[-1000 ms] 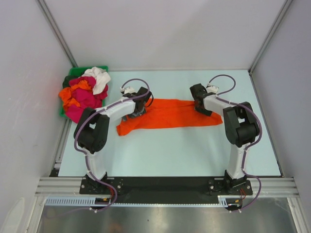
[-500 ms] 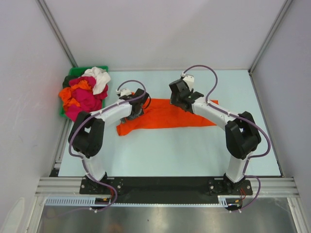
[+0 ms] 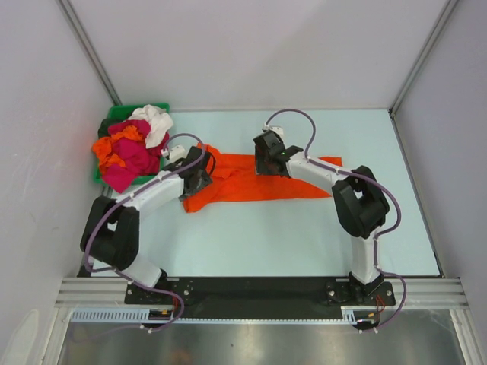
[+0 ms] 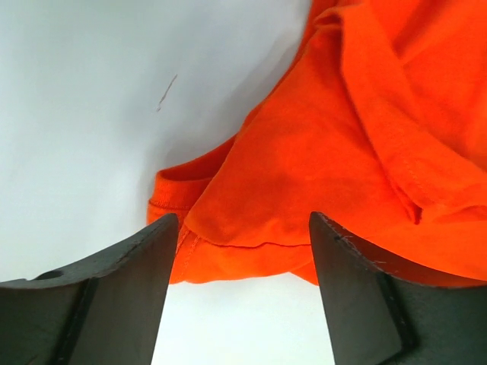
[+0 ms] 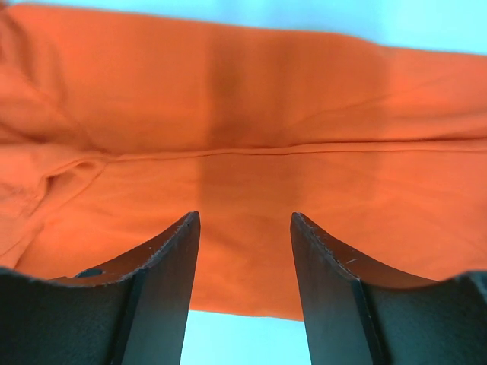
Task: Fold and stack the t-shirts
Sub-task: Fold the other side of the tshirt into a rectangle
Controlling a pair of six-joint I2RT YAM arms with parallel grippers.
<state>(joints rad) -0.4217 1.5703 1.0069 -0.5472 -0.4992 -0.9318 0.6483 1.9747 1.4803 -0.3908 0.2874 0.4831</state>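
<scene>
A bright orange t-shirt [image 3: 259,186] lies stretched left to right across the middle of the table, rumpled at its left end. My left gripper [image 3: 199,181] is open over that left end; the left wrist view shows the shirt's hemmed edge [image 4: 327,152] just ahead of the open left gripper [image 4: 243,228], with nothing held. My right gripper [image 3: 266,161] is open low over the shirt's far edge near the middle; in the right wrist view the flat orange cloth [image 5: 243,114] lies under the open right gripper [image 5: 245,220].
A green bin [image 3: 118,114] at the far left holds a heap of magenta shirts [image 3: 133,156], a white shirt [image 3: 152,122] and an orange shirt [image 3: 106,152]. White walls enclose the table on three sides. The black base rail runs along the near edge.
My right gripper has moved left from the shirt's right end to its middle. My left gripper has shifted left and nearer. The shirt's left part lies about as before.
</scene>
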